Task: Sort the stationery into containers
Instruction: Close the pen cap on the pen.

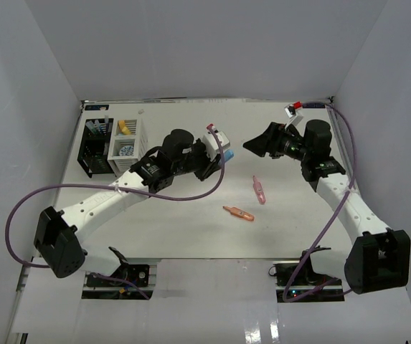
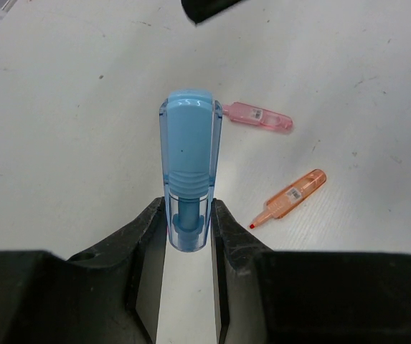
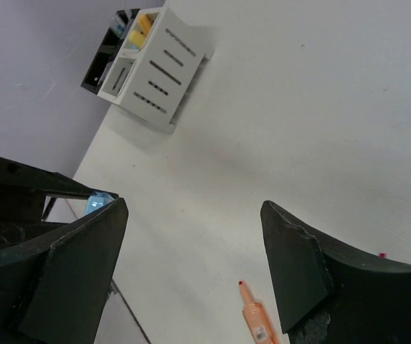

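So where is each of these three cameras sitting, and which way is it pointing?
Top view: fixed above and behind the arms, looking down at the table; both arms show whole, the left hand and right hand included.
Left wrist view: rides the left wrist, looking down past two fingers shut on a blue marker.
Right wrist view: rides the right wrist, looking between its open fingers across the table toward the white box.
Shared: both wrist views catch the orange marker.

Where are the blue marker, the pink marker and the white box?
blue marker (image 2: 188, 143): left wrist view, middle of its body.
pink marker (image 2: 260, 117): left wrist view, middle of its body.
white box (image 3: 158, 75): right wrist view, slatted side wall.
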`<state>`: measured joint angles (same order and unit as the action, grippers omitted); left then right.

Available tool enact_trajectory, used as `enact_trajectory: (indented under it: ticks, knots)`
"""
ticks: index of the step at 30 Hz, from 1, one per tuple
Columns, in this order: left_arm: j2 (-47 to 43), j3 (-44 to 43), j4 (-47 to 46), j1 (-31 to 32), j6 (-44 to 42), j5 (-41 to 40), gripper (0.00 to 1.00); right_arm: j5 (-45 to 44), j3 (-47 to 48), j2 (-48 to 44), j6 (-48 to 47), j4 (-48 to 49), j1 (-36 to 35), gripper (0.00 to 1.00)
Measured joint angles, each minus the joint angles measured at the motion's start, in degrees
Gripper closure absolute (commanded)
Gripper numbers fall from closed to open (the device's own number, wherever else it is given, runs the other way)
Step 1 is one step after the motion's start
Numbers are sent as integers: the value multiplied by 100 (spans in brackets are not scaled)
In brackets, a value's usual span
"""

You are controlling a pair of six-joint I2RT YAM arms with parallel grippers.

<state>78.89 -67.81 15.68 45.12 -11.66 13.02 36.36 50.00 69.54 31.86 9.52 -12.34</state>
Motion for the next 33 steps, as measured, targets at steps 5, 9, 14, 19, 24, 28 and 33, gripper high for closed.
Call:
enact_trajectory:
  ticks: [5,9,14,19,24,28,33]
  knots:
    - [-179,496,-225,0,-278,-170,100,-155,748,-129,-719,-1185,181,18]
    - [-219,647,-372,0,-616,-216,100,125,1163,-146,-1062,-1853,181,19]
    - [-229,645,-627,0,-1027,-164,100,463,1364,-120,-1252,-2538,116,20]
    - [-227,640,-741,0,-1283,46,100,546,1502,-11,-1342,-2938,24,21]
    - [-223,612,-761,0,-1434,271,100,540,1526,63,-1408,-3091,-42,24]
    - [-116,466,-717,0,-1513,391,100,516,1587,151,-1408,-3132,-107,27]
    - [50,249,-643,0,-1589,498,100,485,1707,249,-1408,-3176,-221,28]
